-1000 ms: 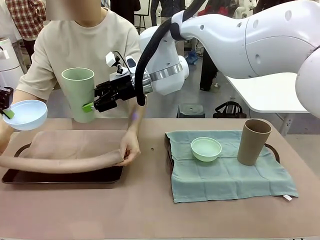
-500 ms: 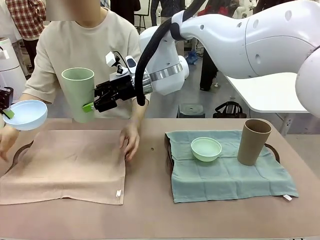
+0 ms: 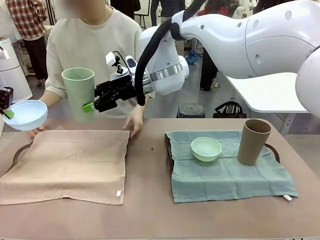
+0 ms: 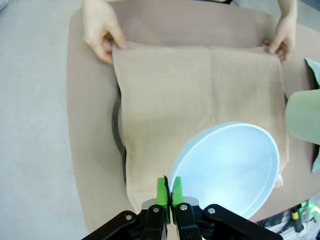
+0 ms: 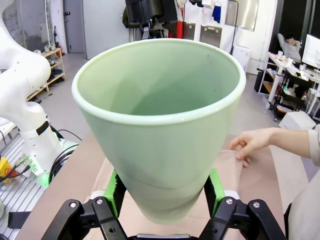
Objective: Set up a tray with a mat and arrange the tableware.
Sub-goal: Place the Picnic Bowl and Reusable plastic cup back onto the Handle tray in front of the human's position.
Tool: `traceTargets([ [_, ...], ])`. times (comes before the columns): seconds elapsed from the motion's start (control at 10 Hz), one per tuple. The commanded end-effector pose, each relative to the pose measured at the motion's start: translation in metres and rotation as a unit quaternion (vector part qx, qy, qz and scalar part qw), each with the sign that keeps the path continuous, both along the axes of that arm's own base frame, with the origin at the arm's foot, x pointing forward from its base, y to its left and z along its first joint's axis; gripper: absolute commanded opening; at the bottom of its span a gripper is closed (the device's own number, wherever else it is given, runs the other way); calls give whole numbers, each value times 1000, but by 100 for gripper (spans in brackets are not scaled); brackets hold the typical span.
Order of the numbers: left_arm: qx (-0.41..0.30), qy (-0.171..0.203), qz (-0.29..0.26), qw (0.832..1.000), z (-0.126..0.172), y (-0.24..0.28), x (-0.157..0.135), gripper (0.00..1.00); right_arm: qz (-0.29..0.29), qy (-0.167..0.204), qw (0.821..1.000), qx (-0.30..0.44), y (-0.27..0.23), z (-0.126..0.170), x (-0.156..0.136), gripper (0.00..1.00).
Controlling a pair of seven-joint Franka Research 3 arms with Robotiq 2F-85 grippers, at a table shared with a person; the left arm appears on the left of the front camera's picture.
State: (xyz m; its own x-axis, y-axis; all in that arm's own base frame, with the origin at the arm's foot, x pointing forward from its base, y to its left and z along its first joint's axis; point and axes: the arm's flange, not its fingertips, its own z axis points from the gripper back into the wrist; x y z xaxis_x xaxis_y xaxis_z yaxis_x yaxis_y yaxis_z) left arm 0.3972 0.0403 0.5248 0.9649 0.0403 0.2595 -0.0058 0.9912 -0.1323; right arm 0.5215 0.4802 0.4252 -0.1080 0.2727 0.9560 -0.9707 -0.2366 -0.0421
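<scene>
My left gripper (image 3: 6, 111) is shut on the rim of a pale blue bowl (image 3: 25, 114) and holds it in the air above the left tray (image 3: 21, 147). In the left wrist view the gripper (image 4: 169, 187) pinches that bowl (image 4: 227, 167) over the tan mat (image 4: 200, 100). My right gripper (image 3: 86, 103) grips a pale green cup (image 3: 78, 94) upright, high above the tan mat (image 3: 65, 162). Its green pads (image 5: 116, 192) clasp the cup (image 5: 160, 125) near the base. The person's hands (image 3: 135, 122) rest at the mat's far corners.
On the right, a second tray (image 3: 272, 147) carries a green mat (image 3: 225, 175) with a mint bowl (image 3: 206, 148) and a tan cup (image 3: 254, 141). Bare table runs between the two trays and along the front edge.
The person has spread the tan mat flat over the left tray and drawn both hands back to its far corners. Neither arm has moved.
</scene>
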Motion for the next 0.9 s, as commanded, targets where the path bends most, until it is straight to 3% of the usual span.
traceTargets([
  [0.0, 1, 0, -1, 1000, 0, -1, 0, 0, 2, 1, 1000, 3, -1, 3, -2, 20],
  [0.8, 1, 0, -1, 1000, 0, -1, 0, 0, 2, 1, 1000, 3, -1, 3, -2, 20],
])
